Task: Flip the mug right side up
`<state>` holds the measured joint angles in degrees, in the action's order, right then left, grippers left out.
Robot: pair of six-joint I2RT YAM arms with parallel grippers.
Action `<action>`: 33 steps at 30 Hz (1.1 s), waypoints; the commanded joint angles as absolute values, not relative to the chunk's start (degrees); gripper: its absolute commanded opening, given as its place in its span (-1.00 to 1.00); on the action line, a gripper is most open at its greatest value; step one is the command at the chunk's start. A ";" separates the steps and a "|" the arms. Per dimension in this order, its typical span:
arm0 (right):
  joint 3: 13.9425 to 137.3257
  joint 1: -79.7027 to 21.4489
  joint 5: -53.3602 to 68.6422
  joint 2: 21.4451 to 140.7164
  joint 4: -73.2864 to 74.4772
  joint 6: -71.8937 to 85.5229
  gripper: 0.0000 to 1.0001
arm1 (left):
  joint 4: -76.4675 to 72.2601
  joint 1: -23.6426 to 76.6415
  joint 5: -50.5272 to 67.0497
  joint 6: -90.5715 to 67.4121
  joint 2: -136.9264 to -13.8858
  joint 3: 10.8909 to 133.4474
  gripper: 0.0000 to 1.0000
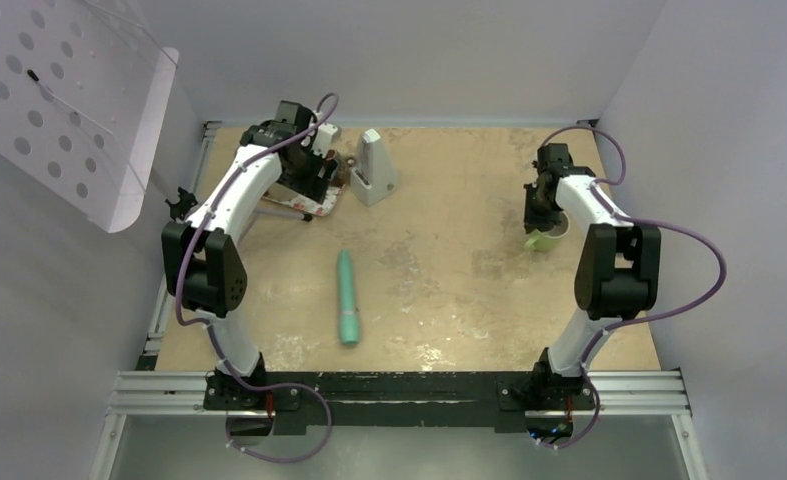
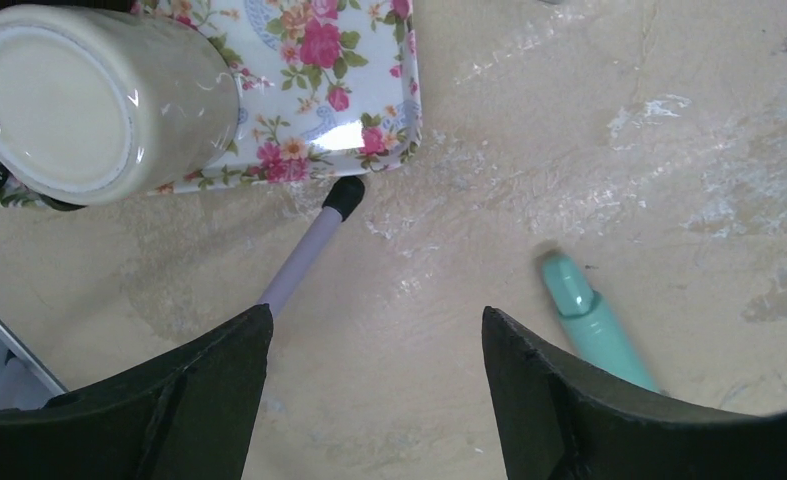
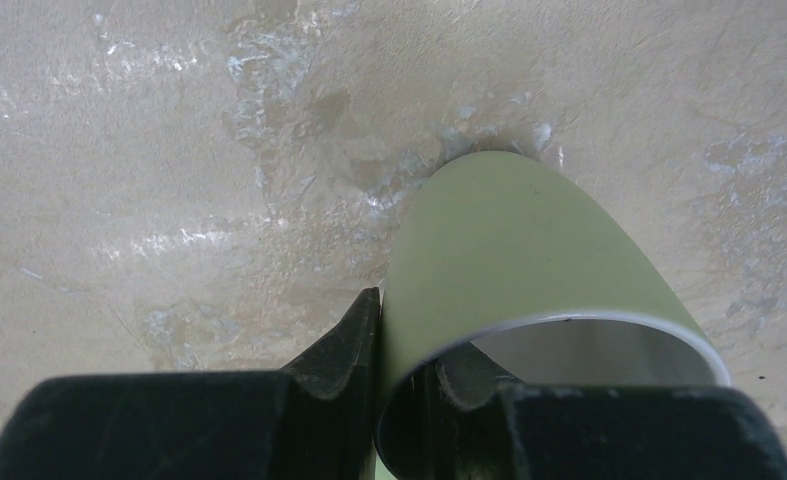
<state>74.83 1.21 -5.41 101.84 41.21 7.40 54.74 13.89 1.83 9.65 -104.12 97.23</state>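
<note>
Worn tan table (image 1: 439, 200): floral tray (image 1: 319, 205) upper left, white wedge stand (image 1: 374, 170) beside it, teal pen (image 1: 347, 298) centre, green mug (image 1: 547, 240) right.

From above, the right arm (image 1: 591, 205) hides most of the green mug (image 1: 547, 241). In the left wrist view the teal pen (image 2: 581, 305) looks blurry, its far end behind a black finger (image 2: 569, 410).

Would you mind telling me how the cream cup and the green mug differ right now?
The cream cup shows its closed base upward, on the floral tray; the green mug shows its open mouth. The cream cup is ungripped; the green mug's wall is pinched by the right gripper. Both are plain and unpatterned.
</note>
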 commanded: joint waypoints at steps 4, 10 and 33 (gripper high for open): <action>75.54 1.85 -6.19 99.51 38.86 5.53 -0.16 | 49.78 13.45 1.63 11.08 -108.15 104.11 0.55; 76.63 1.85 -6.91 95.54 39.63 6.55 0.15 | 42.10 13.45 4.68 4.77 -115.56 111.89 0.60; 71.32 1.76 -6.97 81.68 41.06 6.85 0.43 | 36.60 13.10 -8.57 -16.93 -134.68 124.93 0.42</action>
<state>71.31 1.78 -6.04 83.92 40.01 7.01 39.42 13.50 -5.69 -14.48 -133.56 122.04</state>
